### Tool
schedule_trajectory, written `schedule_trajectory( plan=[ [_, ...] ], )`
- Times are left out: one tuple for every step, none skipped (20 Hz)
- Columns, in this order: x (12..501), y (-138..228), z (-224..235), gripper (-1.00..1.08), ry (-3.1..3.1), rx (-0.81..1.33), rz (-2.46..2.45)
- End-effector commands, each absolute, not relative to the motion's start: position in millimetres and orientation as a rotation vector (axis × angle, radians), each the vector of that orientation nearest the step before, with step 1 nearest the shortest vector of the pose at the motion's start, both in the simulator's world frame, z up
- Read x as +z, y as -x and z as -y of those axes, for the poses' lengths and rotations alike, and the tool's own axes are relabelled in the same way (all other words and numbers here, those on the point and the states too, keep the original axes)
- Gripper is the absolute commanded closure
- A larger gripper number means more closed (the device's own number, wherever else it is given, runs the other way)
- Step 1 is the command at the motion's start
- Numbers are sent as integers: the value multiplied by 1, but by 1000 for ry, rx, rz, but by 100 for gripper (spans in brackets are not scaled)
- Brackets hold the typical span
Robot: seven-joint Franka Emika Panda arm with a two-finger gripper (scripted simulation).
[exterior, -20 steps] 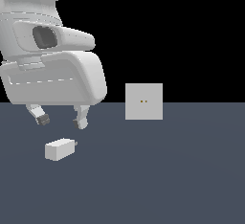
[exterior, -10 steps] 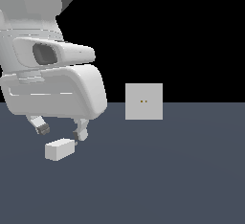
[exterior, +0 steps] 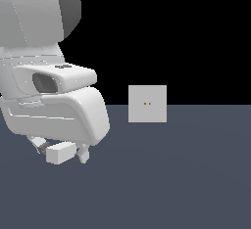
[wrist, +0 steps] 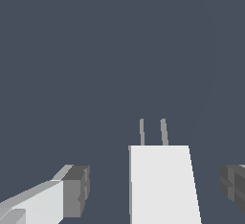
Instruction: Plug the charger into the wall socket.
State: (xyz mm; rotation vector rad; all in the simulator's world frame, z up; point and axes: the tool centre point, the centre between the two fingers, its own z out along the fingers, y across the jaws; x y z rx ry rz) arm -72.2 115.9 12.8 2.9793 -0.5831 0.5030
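On the dark floor, at the exterior view's left, we find the charger (exterior: 61, 152) lying between the spread fingers of the gripper (exterior: 62, 152); nothing clamped yet; grasp, carry and insertion remain; the wall socket (exterior: 147, 103) stands upright well apart, with bare floor between.

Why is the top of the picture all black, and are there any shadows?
Exterior view: black is empty render background behind the wall socket; flat lighting, no clear shadow under the charger or gripper. Wrist view: sharp, no glare, charger evenly lit.
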Motion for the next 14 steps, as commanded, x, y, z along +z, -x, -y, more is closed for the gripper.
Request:
schedule_trajectory(
  plan=[
    [12,72,-116,108,-2980,505,584],
    [12,72,-116,108,-2980,505,584],
    [12,72,-116,108,-2980,505,584],
    [12,72,-116,108,-2980,505,584],
    [12,72,-116,108,-2980,505,584],
    [12,72,-116,108,-2980,505,584],
    [12,72,-116,108,-2980,505,584],
    [12,72,-116,108,-2980,505,584],
    [12,72,-116,108,-2980,505,584],
    [12,72,-116,108,-2980,505,584],
    [12,72,-116,108,-2980,505,584],
    [12,72,-116,108,-2980,505,584],
    [12,72,-115,108,-2980,505,581],
    [13,72,-114,108,-2981,506,578]
  ],
)
